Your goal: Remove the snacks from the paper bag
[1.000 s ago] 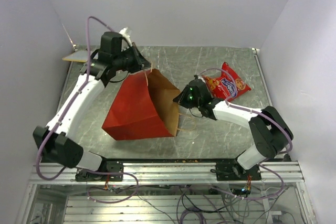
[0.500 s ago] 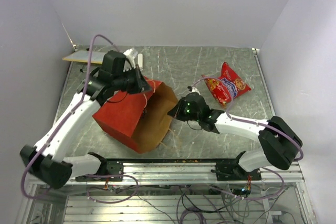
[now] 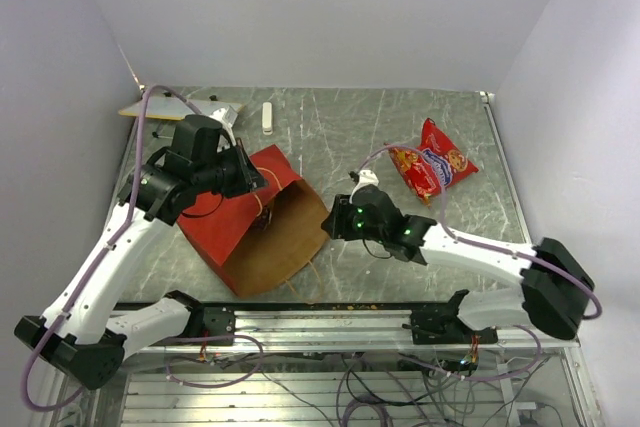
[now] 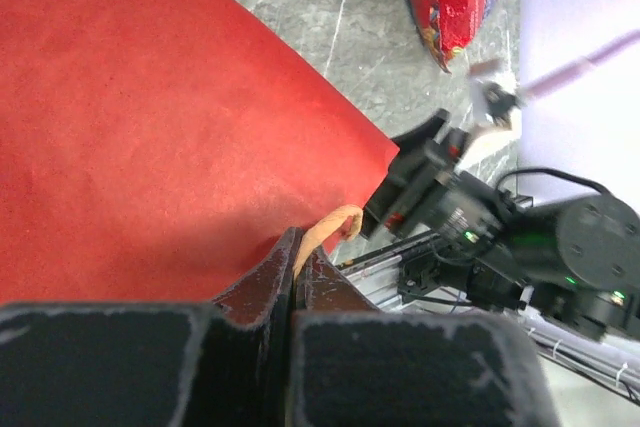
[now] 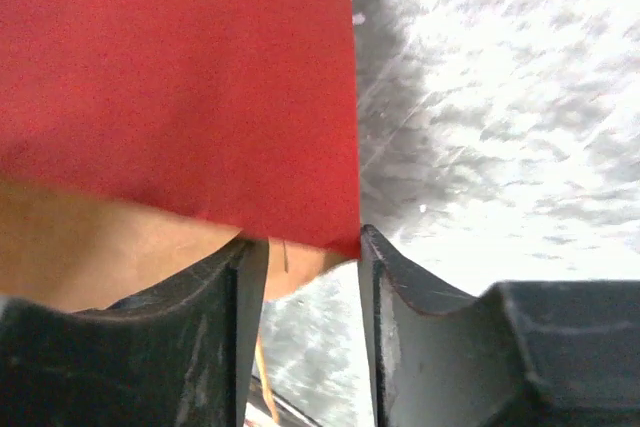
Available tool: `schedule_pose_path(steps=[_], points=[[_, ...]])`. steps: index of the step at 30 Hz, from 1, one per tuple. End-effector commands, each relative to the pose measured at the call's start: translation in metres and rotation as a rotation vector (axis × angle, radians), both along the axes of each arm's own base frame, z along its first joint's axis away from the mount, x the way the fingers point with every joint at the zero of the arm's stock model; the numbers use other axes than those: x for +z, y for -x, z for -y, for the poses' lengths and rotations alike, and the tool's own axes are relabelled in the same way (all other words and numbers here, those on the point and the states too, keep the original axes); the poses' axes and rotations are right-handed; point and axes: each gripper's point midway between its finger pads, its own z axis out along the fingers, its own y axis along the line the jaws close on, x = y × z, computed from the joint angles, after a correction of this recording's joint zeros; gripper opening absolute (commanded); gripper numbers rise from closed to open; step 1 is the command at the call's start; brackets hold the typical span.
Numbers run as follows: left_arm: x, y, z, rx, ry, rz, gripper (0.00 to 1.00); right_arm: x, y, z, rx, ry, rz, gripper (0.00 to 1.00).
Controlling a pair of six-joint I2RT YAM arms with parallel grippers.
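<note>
Table [image 3: 330,127]: paper bag [image 3: 218,237] mouth seemingly rightward

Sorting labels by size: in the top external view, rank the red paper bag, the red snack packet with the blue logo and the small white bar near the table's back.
1. red paper bag
2. red snack packet with the blue logo
3. small white bar
The gaps are plain; nearness to the camera changes nothing.

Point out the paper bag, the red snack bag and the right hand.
paper bag [image 3: 220,230]: top view, red outer side.
red snack bag [image 3: 435,163]: top view, blue logo.
right hand [image 5: 308,243]: right wrist view, midway between fingertips.
</note>
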Motion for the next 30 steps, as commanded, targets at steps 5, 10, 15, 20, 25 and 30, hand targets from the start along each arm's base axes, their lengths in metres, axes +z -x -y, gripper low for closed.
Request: schedule_pose_path(steps=[5, 10, 15, 20, 25, 30], points=[[0.034, -0.009, -0.011, 0.059, -0.033, 0.055, 0.07, 0.065, 0.020, 0.027, 0.458, 0.188, 0.489, 0.46], [0.044, -0.015, -0.011, 0.060, -0.037, 0.084, 0.07, 0.118, 0.055, 0.007, 0.811, 0.107, 0.859, 0.46], [0.045, -0.018, -0.009, 0.027, -0.065, 0.099, 0.07, 0.136, 0.065, -0.028, 1.089, 0.131, 1.062, 0.47], [0.046, -0.016, -0.006, -0.019, -0.077, 0.111, 0.07, 0.120, 0.070, -0.077, 1.358, 0.233, 1.203, 0.51], [0.045, -0.014, -0.003, -0.041, -0.070, 0.105, 0.07, 0.088, 0.058, -0.124, 1.508, 0.400, 1.286, 0.54], [0.044, -0.015, -0.008, -0.028, -0.084, 0.116, 0.07, 0.051, 0.028, -0.143, 1.530, 0.598, 1.332, 0.55]])
